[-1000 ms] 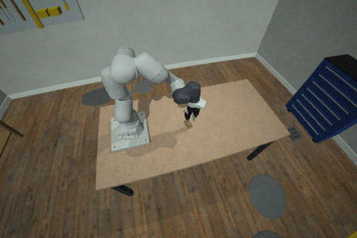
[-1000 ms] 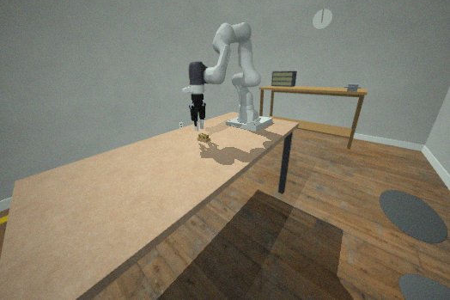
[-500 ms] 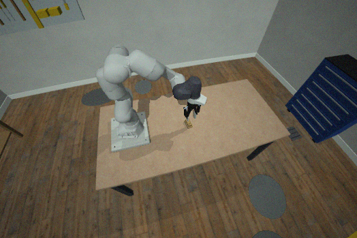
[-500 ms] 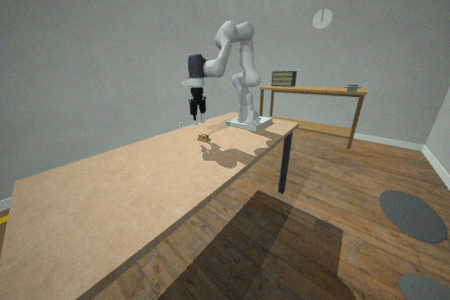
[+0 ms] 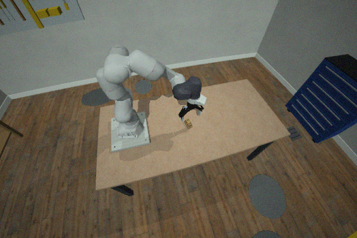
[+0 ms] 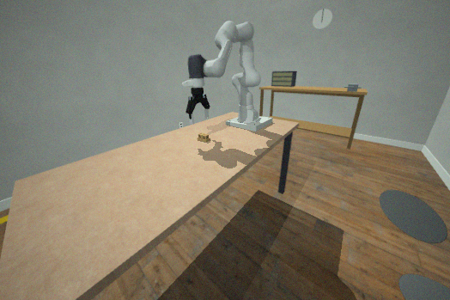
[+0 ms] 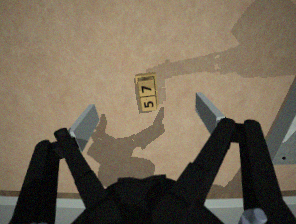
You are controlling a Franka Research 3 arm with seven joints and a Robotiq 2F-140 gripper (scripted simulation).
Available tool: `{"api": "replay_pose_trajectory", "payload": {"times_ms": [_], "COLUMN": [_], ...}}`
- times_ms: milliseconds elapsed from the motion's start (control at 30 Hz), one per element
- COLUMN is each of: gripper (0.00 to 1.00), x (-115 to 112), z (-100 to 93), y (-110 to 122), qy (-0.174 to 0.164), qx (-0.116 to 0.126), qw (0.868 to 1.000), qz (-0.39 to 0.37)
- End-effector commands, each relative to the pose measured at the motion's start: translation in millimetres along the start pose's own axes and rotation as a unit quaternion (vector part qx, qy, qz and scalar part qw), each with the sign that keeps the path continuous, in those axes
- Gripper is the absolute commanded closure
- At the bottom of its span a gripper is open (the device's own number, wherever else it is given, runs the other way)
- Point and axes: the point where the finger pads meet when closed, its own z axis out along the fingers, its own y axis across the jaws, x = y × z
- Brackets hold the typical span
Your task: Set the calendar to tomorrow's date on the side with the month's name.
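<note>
The small yellow-brown calendar [image 5: 188, 123] [image 6: 203, 140] sits on the table. In the wrist view its tray [image 7: 137, 90] holds two cubes side by side. The cube with a 7 [image 7: 146, 89] on its top face is at the upper end, and the cube with a 5 [image 7: 148, 104] on its top face is at the lower end. Both top digits look turned sideways in that view. The front digits and the month's name cannot be read. My gripper [image 5: 191, 116] [image 6: 200, 119] [image 7: 145, 107] is wide open and empty, raised above the calendar, touching nothing.
The robot's base plate [image 5: 147, 129] [image 6: 265, 123] stands on the table [image 5: 231, 116] [image 6: 107, 193], to the calendar's left in the top view. A blue drawer cabinet [image 5: 323, 102] stands on the floor beyond the table's right end. Arm shadows fall near the calendar.
</note>
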Motion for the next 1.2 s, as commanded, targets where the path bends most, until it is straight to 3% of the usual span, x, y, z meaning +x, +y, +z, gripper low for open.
{"api": "replay_pose_trajectory", "payload": {"times_ms": [0, 367, 933, 1167], "gripper": [0.0, 0.0, 0.0, 0.0], "x": [-2.0, -2.0, -1.9, -1.9], "z": [-1.2, -5.6, -50.7, -58.2], "y": [-0.3, -0.3, -0.3, -0.3], "qy": [-0.001, -0.001, -0.001, -0.001], "qx": [0.0, 0.0, 0.0, 0.0], "qw": [1.0, 1.0, 1.0, 1.0], "qz": [-0.002, -0.002, -0.002, -0.002]}}
